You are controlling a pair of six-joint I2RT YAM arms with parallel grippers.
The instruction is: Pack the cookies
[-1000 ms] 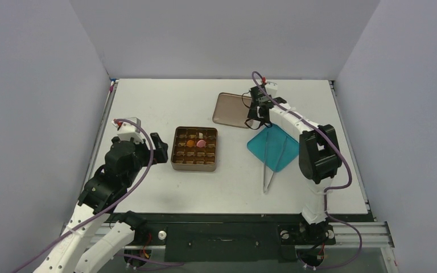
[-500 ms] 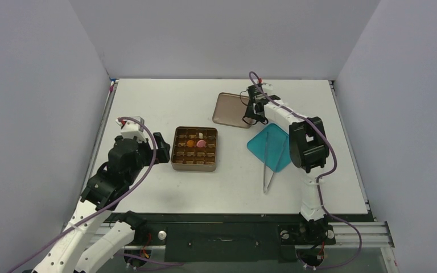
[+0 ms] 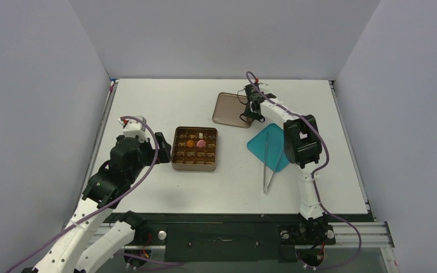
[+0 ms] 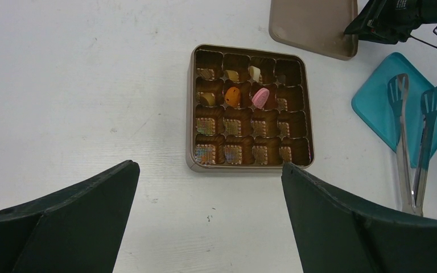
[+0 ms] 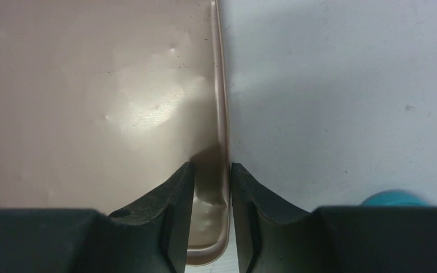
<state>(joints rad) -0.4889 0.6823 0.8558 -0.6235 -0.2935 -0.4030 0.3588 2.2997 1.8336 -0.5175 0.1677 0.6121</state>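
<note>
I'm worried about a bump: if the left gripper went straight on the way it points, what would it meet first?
Probably the gridded tin, centred ahead of the left gripper. Only bare table lies between; depth is unclear, so it might touch the table just short of the tin.

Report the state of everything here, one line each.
Tin, open, part filled.
Cookies, in the tin's upper cells.
Lid, flat on table.
Tongs, lying unheld across teal plate.
Left gripper, open wide, empty.
Right gripper, partly open astride lid's edge.
</note>
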